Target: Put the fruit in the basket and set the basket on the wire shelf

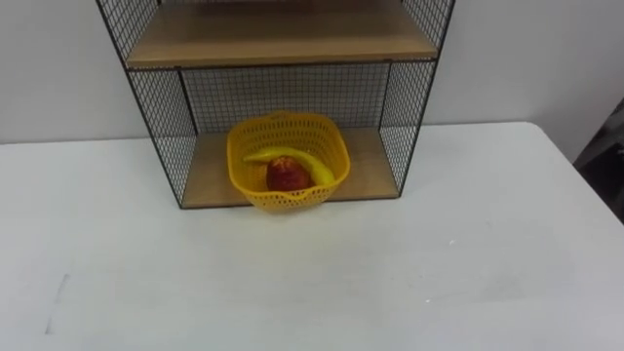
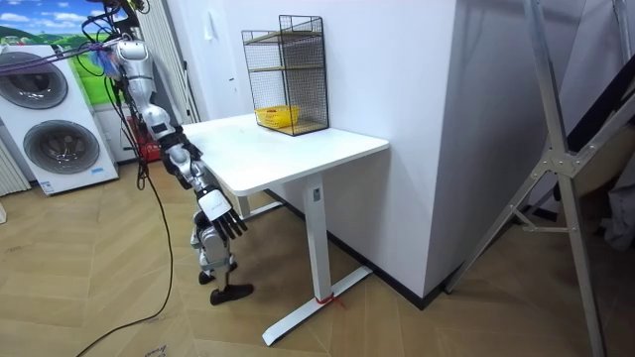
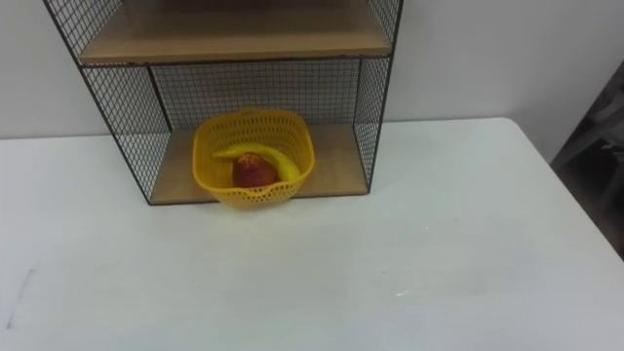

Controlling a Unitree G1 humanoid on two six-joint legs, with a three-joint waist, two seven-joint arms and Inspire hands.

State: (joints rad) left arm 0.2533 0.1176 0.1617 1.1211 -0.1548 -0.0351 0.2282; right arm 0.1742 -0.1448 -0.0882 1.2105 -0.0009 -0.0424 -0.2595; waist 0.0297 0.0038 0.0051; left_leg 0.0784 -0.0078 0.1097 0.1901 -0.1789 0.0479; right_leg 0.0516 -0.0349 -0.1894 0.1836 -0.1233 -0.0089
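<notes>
The wire shelf is placed at the back of the counter, against the wall. The basket is set on the lower board of the shelf, midway between its two sides, with its front at the board's front edge. A banana and a round fruit are laid in the basket; the banana is curved behind and to the right of the round fruit, touching it. The upper board is found above the basket. In the room view, washing machines are seen on the floor at the room view's left, well apart from the counter.
</notes>
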